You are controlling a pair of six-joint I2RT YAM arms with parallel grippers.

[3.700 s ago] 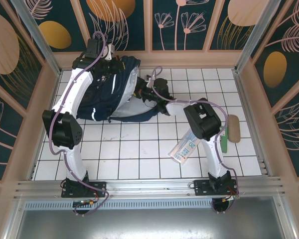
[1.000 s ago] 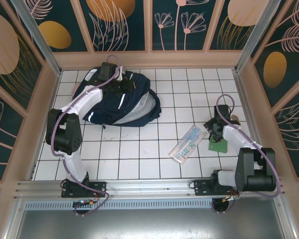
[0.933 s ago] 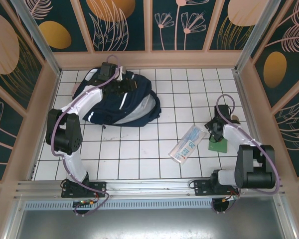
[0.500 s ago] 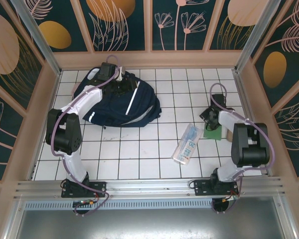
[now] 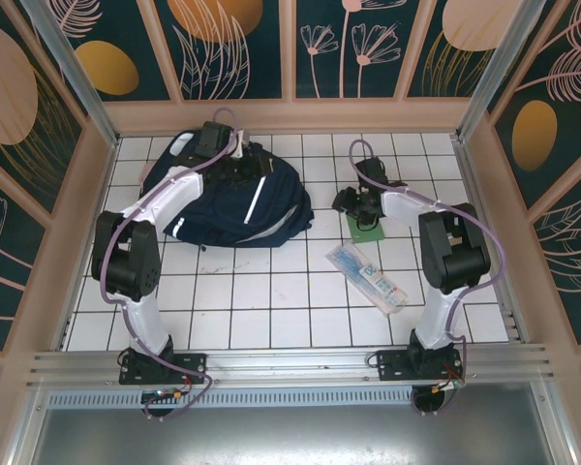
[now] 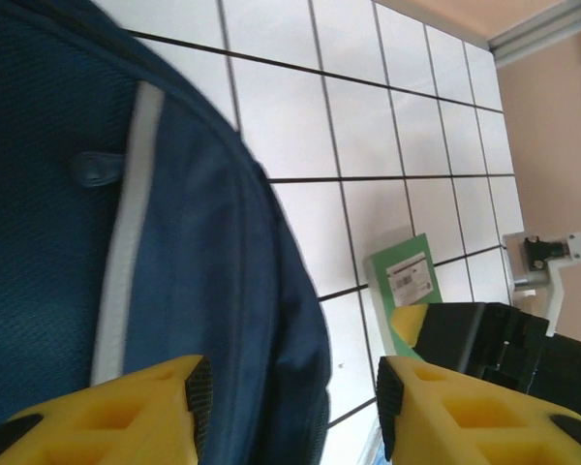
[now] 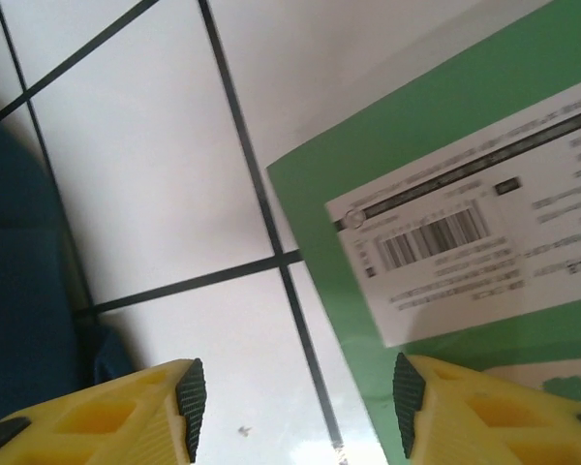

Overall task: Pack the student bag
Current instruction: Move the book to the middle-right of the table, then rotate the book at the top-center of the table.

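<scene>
**Nothing holds the bag open, and the book is nearly at it**

My left gripper (image 6: 290, 397) has its jaws apart and clamped on nothing. The edge of the student bag (image 6: 58, 242) runs under the gap, with bare tile beside it. The right gripper (image 7: 295, 387) is spread too, with one finger over the corner of the green book (image 7: 465, 194), which lies flat on the table (image 5: 271, 300). I cannot tell whether that finger touches it.

The bag lies at the far left of the table, close to the book, and from above I see no opening held up. With nothing lifting the flap, I expect the book would butt into the fabric and shove the bag or ride over it. A thin book flat on tile may also slip a pinch. The clear packet (image 5: 368, 276) lies near the right arm and could get swept.
</scene>
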